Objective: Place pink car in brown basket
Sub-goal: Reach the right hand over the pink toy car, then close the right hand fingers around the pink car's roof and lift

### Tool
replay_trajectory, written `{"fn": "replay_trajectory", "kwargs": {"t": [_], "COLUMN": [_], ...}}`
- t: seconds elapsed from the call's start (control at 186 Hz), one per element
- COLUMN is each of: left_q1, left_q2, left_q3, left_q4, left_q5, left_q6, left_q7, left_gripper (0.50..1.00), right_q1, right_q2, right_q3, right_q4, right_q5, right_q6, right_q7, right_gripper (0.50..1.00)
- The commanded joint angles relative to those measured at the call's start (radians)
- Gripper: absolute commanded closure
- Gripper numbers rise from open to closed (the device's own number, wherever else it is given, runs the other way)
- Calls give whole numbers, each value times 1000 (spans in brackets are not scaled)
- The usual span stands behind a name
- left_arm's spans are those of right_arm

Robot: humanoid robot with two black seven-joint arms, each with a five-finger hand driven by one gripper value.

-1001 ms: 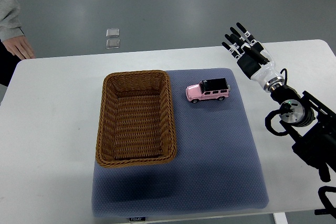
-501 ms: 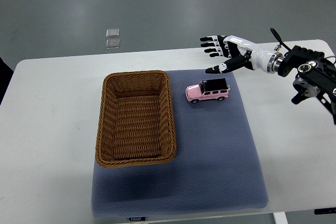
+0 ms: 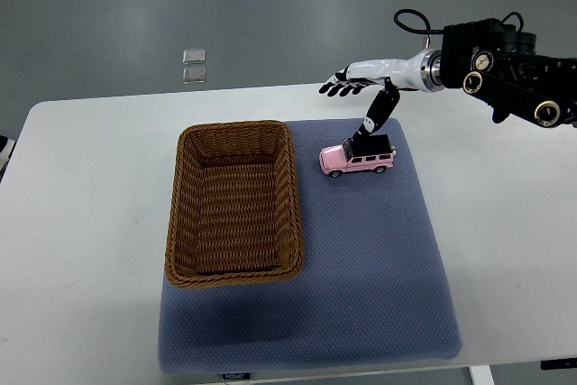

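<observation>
Top view: my right hand [image 3: 361,96] hovers spread open, thumb pointing down at the small pink toy car [image 3: 357,158] on the blue mat [image 3: 379,259], beside the brown woven wicker basket [image 3: 233,205].

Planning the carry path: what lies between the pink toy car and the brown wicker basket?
Nothing: in the top view only a bare strip of blue-grey mat separates the pink toy car from the brown wicker basket.

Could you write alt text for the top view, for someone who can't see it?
The robot's right hand reaches in open above a small pink toy car on a blue-grey mat, beside an empty brown wicker basket.
</observation>
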Motion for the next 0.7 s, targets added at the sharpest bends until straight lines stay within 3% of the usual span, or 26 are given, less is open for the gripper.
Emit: {"fn": "replay_trajectory", "kwargs": {"t": [0.0, 0.441, 0.608, 0.694], "left_q1": [0, 0, 0, 0], "left_q2": [0, 0, 0, 0], "left_q3": [0, 0, 2, 2], "left_q4": [0, 0, 0, 0], "left_q5": [0, 0, 0, 0], "left_q6": [0, 0, 0, 0], "left_q7": [0, 0, 0, 0], "left_gripper": [500, 500, 500, 500], "right_q1": [-31, -134, -146, -157], "right_q2": [1, 74, 75, 75], "right_q3": [-18, -21, -22, -24], "right_q4": [0, -62, -65, -72], "right_q5": [0, 1, 0, -2], "right_q6": [-33, -133, -138, -144], "right_q7": [-2, -2, -4, -2], "right_gripper": [587, 597, 636, 679]}}
